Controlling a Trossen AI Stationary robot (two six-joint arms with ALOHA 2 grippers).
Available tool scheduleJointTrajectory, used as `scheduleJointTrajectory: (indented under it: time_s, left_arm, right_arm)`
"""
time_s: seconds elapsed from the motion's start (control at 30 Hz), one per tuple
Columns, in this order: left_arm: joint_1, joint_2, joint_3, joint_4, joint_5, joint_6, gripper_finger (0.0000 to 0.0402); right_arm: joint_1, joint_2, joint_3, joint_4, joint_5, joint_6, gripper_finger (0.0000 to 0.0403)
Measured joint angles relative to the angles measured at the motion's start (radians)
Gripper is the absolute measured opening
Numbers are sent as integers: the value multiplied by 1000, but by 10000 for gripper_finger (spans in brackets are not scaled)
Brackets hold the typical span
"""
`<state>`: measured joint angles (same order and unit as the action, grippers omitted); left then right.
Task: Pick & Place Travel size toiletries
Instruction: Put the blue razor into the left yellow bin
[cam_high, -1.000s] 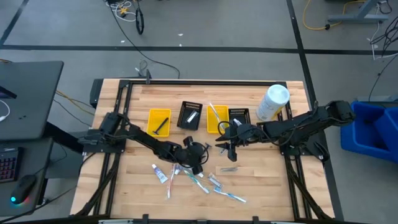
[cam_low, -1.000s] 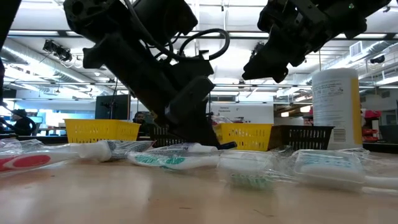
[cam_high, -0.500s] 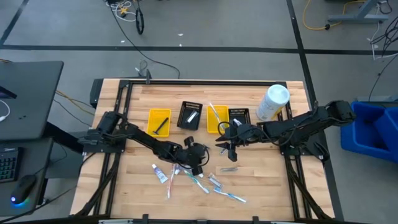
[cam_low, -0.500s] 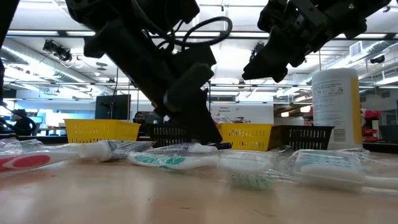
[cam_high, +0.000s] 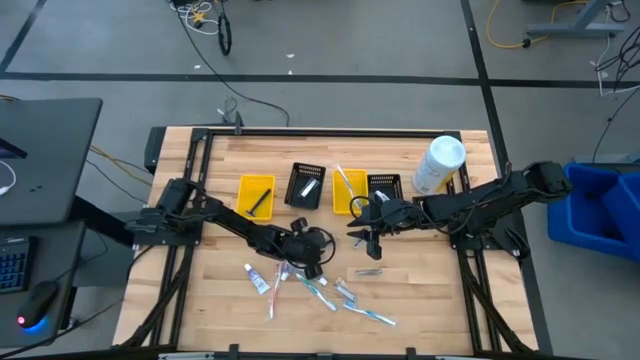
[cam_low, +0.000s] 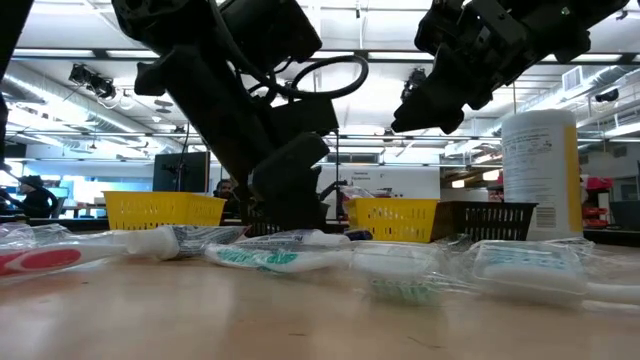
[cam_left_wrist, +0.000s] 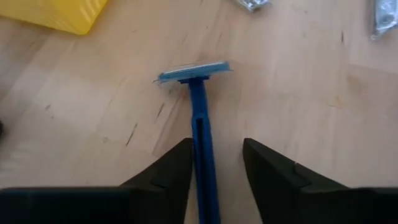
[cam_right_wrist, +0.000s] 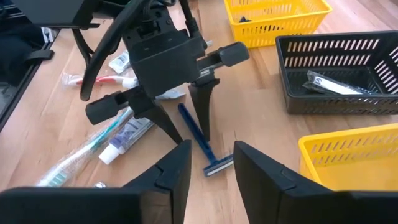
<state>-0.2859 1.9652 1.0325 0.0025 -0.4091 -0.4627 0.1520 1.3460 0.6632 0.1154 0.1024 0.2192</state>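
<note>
The left gripper (cam_left_wrist: 214, 163) is down at the table with its fingers apart, straddling the handle of a blue razor (cam_left_wrist: 200, 118) that lies flat on the wood. This looks like the grasp step: next the fingers need to close on the slim handle, then lift toward a bin. Beyond the razor's head sits a yellow bin (cam_right_wrist: 275, 20), and a black bin (cam_right_wrist: 348, 74) stands further on. On the razor's other side lie loose toothbrushes (cam_high: 318, 291) and tubes. The right gripper (cam_high: 371, 241) hovers near the razor, fingers apart and empty, possibly crowding the lift.
</note>
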Motion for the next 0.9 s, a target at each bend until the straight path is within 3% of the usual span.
scheduleJointTrajectory:
  time_s: [0.33, 0.57, 0.9]
  left_arm:
    - [10, -5, 0, -10, 1, 0, 41]
    - [11, -83, -4, -106, -87, 14, 48]
    - [4, -361, -3, -505, -315, -171, 44]
  right_arm:
    - [0, 0, 0, 0, 0, 0, 117]
    - [0, 0, 0, -2, 0, 0, 105]
    - [0, 0, 0, -3, 0, 0, 104]
